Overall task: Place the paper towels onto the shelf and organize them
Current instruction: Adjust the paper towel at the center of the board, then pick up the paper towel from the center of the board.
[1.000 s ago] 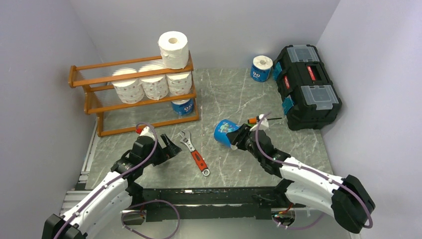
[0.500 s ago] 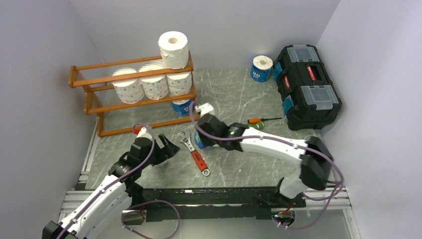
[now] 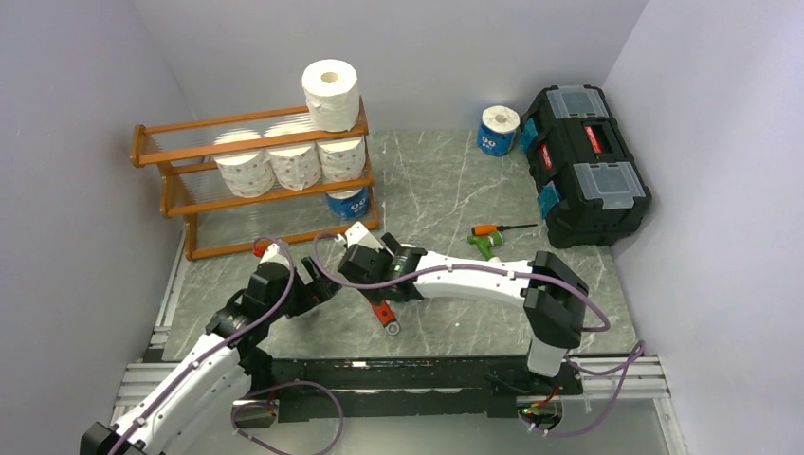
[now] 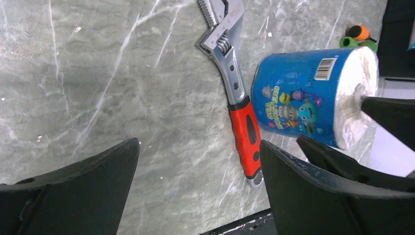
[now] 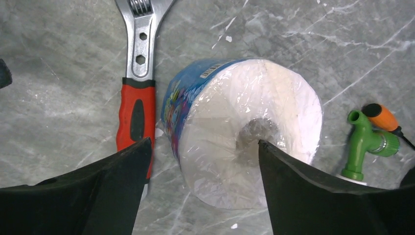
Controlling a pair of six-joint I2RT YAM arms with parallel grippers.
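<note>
One blue roll (image 5: 244, 142) stands upright on table by wrench (image 4: 232, 73), well off shelf (image 3: 246, 245) | right gripper (image 5: 203, 143) straddles it, jaws parted, no clamp | left gripper (image 4: 198, 143) wide, empty | step: likely hand-off; next: left grasps roll.

1. Right arm (image 3: 474, 277) spans near table (image 3: 427, 180), blocking the middle.
2. Wrench (image 4: 230, 73) just beside roll (image 4: 303, 98), crowding its side.
3. Open passage far centre between shelf (image 3: 275, 241) and toolbox (image 3: 583, 161); screwdriver (image 3: 485, 229) right of centre.

Robot lab test cell: plain pale walls (image 3: 427, 47) boxing in marble-look table (image 3: 446, 180), alu rail (image 3: 621, 379) at near edge.
</note>
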